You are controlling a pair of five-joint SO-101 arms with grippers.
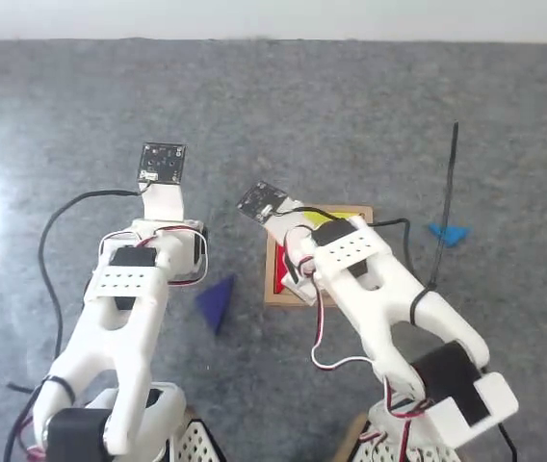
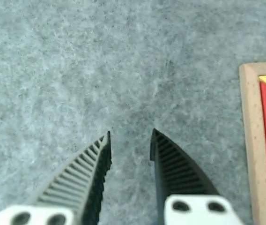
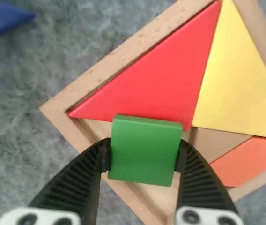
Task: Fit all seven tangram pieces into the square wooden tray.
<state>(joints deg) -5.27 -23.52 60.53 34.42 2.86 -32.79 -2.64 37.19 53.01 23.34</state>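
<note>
three pieces, red triangle [image 3: 161, 79], yellow triangle [image 3: 236, 79] and orange piece [image 3: 250, 157], sit in the tray [image 3: 123, 51], so the right hand [image 3: 142, 146] clamps the green piece [image 3: 144, 157] over its bare corner, the left hand [image 2: 130, 136] hangs open and empty over the tabletop [image 2: 77, 56], a dark blue piece [image 1: 217, 300] waits at the tray's 9 o'clock, and whether green touches the tray floor is hidden.

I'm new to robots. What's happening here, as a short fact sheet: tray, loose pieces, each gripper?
Tray: holds red triangle, yellow triangle, orange piece; part unfilled
Right gripper: shut on green piece, over the unfilled part
Left gripper: open, empty, over bare table beside tray
Loose: dark blue piece between the arms; light blue piece on the tray's other side
</note>
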